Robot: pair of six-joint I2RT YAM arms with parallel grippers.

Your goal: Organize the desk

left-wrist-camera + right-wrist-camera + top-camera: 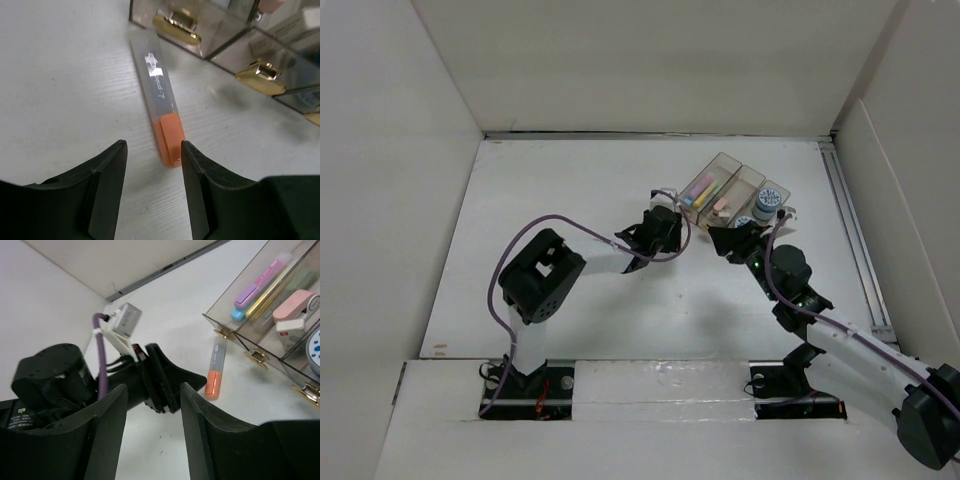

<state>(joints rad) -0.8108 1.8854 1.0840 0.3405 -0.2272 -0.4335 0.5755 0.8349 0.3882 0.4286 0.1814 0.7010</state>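
Left wrist: tray [215,42] cut off at 12 and 3 o'clock; tube [161,100] print too blurred to read.
Right wrist: round blue-white item [314,347] cut at 3 o'clock; right pincer [152,395] masks part of left arm [55,375].
Top: tube not discernible, tray contents too small to name, right arm [860,345] clipped at 5 o'clock.

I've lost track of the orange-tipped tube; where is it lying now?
In the left wrist view the orange-tipped tube lies on the desk, just ahead of the open left claw, its clear end near the tray.
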